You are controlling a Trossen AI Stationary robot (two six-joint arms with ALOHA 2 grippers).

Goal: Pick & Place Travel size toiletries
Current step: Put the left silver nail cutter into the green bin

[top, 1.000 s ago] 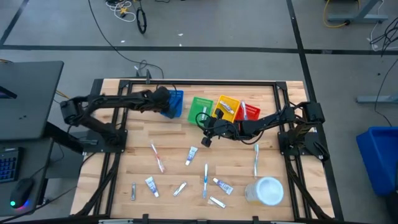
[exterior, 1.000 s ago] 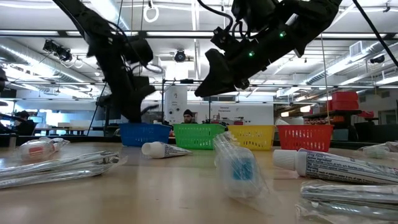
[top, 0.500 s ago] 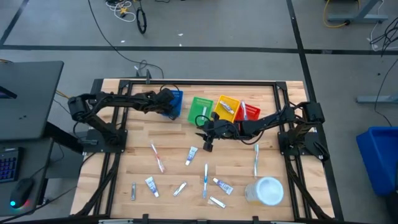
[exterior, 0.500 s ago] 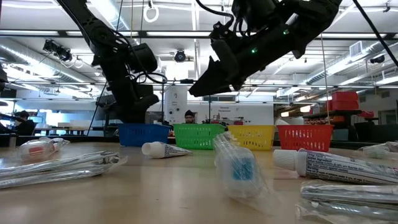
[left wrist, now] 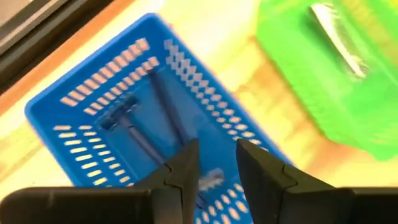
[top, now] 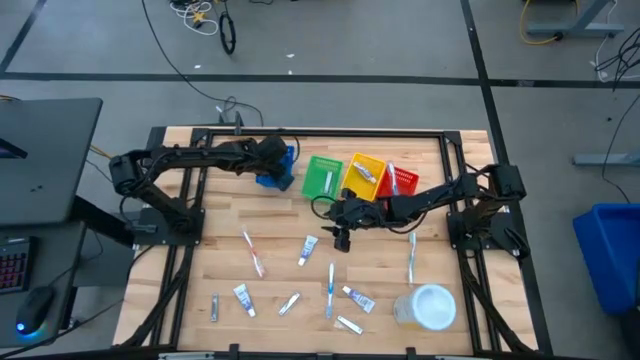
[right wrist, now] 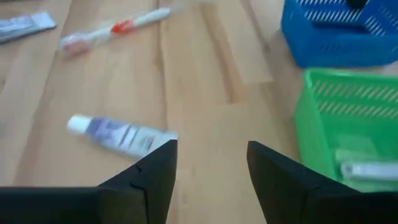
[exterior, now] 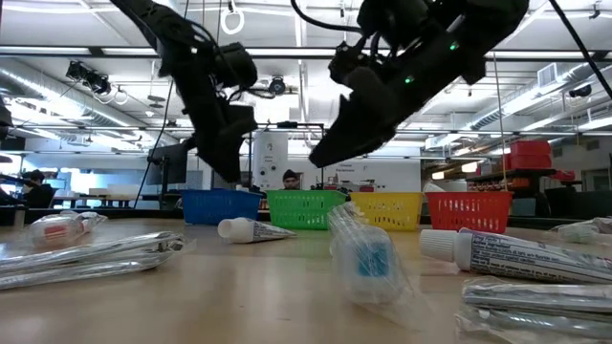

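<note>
The left gripper hung over the blue basket near the table's far edge, fingers slightly apart and empty; its wrist view alone showed dark razors lying inside. The right gripper hovered with fingers half open over bare wood mid-table beside the green basket, with a small white tube just ahead and a toothbrush beyond

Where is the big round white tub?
In the high view the round white tub sits near the table's front edge on the right arm's side, just below a toothbrush and right of a small tube.
</note>
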